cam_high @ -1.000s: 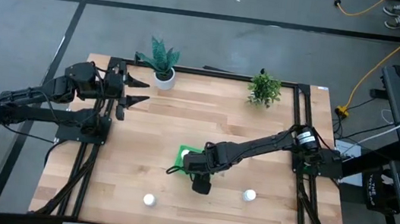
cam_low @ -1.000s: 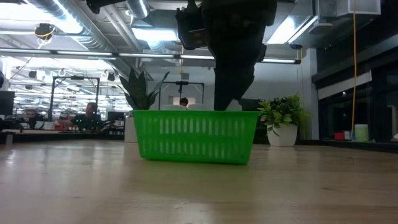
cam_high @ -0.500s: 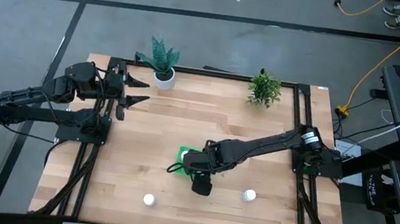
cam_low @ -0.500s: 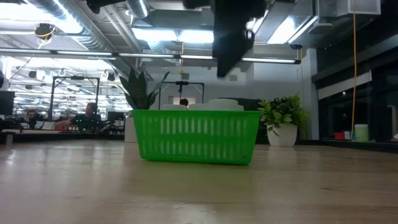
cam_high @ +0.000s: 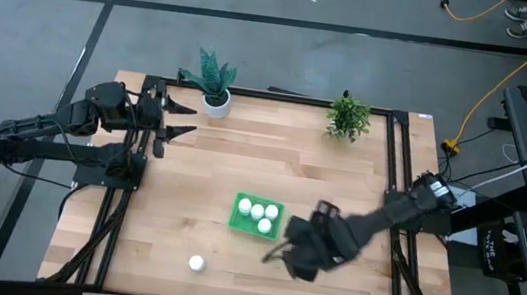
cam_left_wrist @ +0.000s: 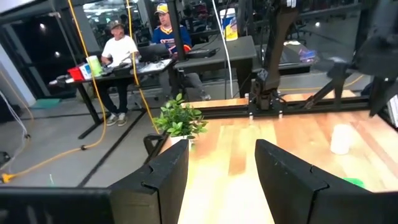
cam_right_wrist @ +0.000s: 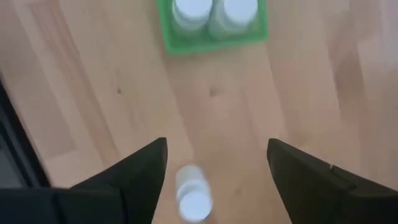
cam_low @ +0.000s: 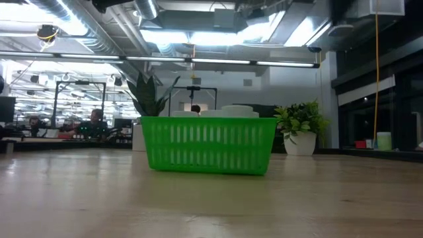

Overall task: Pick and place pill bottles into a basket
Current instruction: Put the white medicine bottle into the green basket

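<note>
Reading the tabletop (cam_high: 241, 165) as a dial with 12 at the far edge, nearest is a lone bottle (cam_high: 196, 262) standing at 7 o'clock, close to the front edge and not yet collected.

At 5 o'clock the right claw (cam_right_wrist: 216, 155) hangs over a second bottle (cam_right_wrist: 194, 199). Its fingers are spread, one on each side of the white cap and touching neither. That looks like an approach lined up for a grab: the gap is kept wide so the fingers can drop past the cap and close on the body. From above, the arm hides this bottle.

Just past it, near the dial's centre, sits the basket (cam_high: 236, 211), at 10 o'clock from the claw. Four bottles (cam_high: 258, 210) stand upright inside, packed close, which leaves room for the two outside.

Far back at 10 o'clock the left claw (cam_high: 186, 121) waits with its fingers apart and empty, parked clear of the right arm's reach.

Two plants (cam_high: 213, 79) stand along the far edge, well out of the way.
</note>
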Motion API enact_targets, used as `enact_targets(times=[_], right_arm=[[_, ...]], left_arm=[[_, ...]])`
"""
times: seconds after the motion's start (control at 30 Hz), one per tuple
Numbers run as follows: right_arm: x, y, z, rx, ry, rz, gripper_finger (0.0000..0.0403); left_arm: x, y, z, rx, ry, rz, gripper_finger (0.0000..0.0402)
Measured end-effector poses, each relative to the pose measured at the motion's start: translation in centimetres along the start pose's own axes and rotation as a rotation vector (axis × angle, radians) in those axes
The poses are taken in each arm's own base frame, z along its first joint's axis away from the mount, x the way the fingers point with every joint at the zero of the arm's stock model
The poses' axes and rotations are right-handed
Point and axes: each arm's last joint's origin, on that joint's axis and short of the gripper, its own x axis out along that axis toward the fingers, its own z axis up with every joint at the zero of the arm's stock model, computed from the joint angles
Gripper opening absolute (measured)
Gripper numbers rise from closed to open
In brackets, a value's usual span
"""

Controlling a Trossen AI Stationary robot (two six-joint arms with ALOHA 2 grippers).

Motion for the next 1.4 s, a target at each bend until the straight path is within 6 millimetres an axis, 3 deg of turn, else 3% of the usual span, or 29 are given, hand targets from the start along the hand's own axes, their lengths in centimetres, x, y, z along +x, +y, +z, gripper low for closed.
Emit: enact_targets(times=[0.13,0.27,0.43,0.67,1.13,1.4], right_arm=[[0.0,0.3,-3.2,0.135,-0.009,0.002,0.0278],[1.3,0.1,-5.6,0.235,-0.023,0.038,0.0278],[3.4,-0.7,-7.8,0.324,0.011,0.131,0.0278],[5.1,-2.6,-9.9,0.465,0.054,0.092,0.0278],[6.3,-2.6,-9.4,0.561,0.093,0.173,0.0279],[6.6,-3.2,-8.7,0.603,0.093,0.162,0.0336]], left_arm=[[0.1,0.0,0.0,0.021,0.002,0.007,0.018],[0.3,0.1,-0.1,0.02,0.012,0.023,0.018],[0.5,0.1,-0.2,0.009,0.023,0.022,0.018],[0.7,0.1,-0.2,-0.045,0.029,0.021,0.018],[1.0,0.1,0.0,-0.044,0.006,0.026,0.018],[1.4,0.1,0.0,-0.044,0.009,0.025,0.018]])
